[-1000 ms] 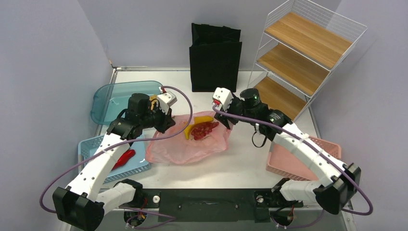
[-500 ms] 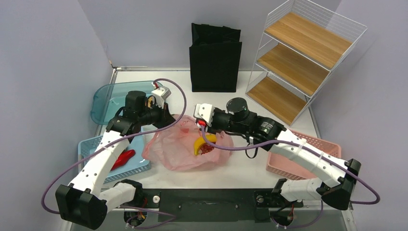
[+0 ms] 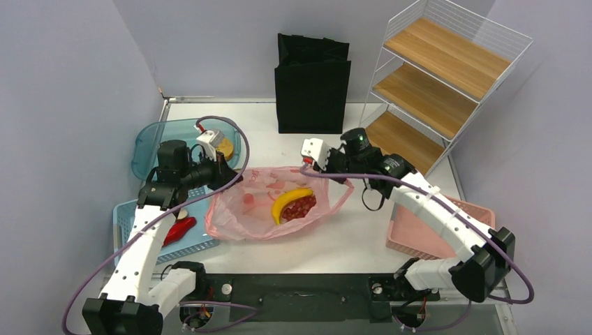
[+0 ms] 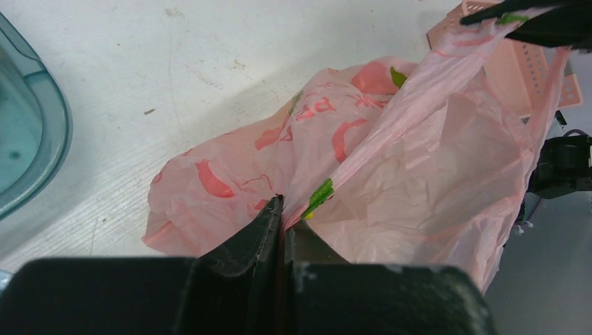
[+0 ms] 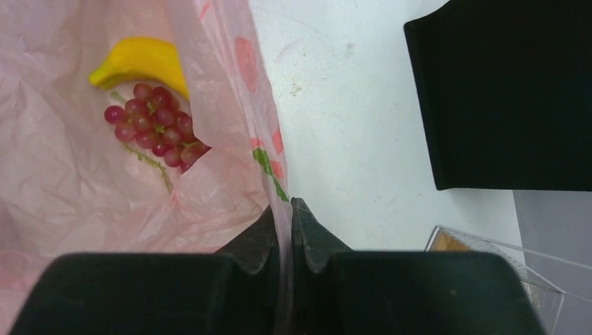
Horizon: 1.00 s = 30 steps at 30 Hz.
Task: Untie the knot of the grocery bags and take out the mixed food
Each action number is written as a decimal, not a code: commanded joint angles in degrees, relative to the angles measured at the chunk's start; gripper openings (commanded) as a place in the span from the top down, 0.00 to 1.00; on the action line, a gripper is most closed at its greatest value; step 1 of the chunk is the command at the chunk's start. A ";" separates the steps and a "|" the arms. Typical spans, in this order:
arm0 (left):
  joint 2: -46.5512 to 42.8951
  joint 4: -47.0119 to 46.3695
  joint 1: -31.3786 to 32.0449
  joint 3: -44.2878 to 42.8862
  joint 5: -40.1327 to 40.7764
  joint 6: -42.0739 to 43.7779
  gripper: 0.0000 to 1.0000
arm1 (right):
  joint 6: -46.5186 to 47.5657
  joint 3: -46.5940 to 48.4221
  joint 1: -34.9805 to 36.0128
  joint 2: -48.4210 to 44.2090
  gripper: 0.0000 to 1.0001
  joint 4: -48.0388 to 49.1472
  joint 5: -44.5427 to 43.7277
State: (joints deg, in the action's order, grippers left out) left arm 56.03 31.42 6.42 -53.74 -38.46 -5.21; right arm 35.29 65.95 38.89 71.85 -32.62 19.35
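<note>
One pink grocery bag lies at the table's middle, its mouth stretched open; no knot shows. Inside lie mixed food items: a yellow banana and a red grape cluster, which the right wrist view also shows as banana and grapes. My left gripper is shut on the bag's left rim, a fold of pink plastic pinched at its tips. At the right rim my right gripper is shut on a strip of the bag, which runs between its tips.
A blue basket at the left holds a red chilli. Behind it is a teal tray. A pink basket sits at the right. The black tote and a wire shelf rack stand at the back.
My right gripper came down to the bag's right rim and shut on it. The left gripper pulled its rim leftward. The bag's mouth now stands wider.
</note>
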 commanded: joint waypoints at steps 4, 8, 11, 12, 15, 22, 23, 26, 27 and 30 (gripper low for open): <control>-1.80 -7.29 -1.61 1.63 1.03 -6.52 1.00 | -7.55 22.66 -3.75 11.41 0.66 -3.67 6.14; -2.05 -10.14 -1.63 2.43 2.21 -11.00 1.00 | -10.42 27.18 -4.16 13.59 0.38 -5.44 7.53; -2.11 -14.12 -1.71 4.24 2.11 -15.36 1.00 | -13.82 29.46 -4.04 12.58 0.23 -5.72 8.91; -2.14 -14.68 -1.68 4.55 2.09 -16.89 1.00 | -15.40 30.36 -3.68 11.50 0.17 -5.51 9.33; -2.08 -16.00 -1.96 5.64 2.33 -17.76 1.00 | -17.20 30.73 -1.98 8.29 0.13 -4.23 7.55; -1.49 -17.89 -2.12 6.24 1.86 -19.79 1.00 | -24.08 31.91 1.63 4.70 0.14 -3.85 8.36; -1.50 -18.00 -2.11 6.26 1.80 -20.24 1.00 | -24.49 30.80 2.64 4.52 0.20 -4.20 8.98; -1.69 -18.23 -2.19 6.65 1.37 -20.95 1.00 | -20.86 26.78 9.15 3.94 0.46 -4.97 8.25; -1.86 -18.23 -2.33 6.72 0.99 -21.02 1.00 | -18.54 24.05 11.11 4.09 0.57 -4.84 7.83; -2.16 -18.25 -2.36 6.95 0.26 -21.26 1.00 | -11.91 18.56 14.61 5.46 0.75 -4.95 5.42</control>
State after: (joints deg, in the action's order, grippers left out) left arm 54.85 16.56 4.62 -46.98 -36.56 -25.08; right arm 16.23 91.33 48.90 75.16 -36.82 26.46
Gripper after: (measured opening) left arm 0.006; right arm 0.357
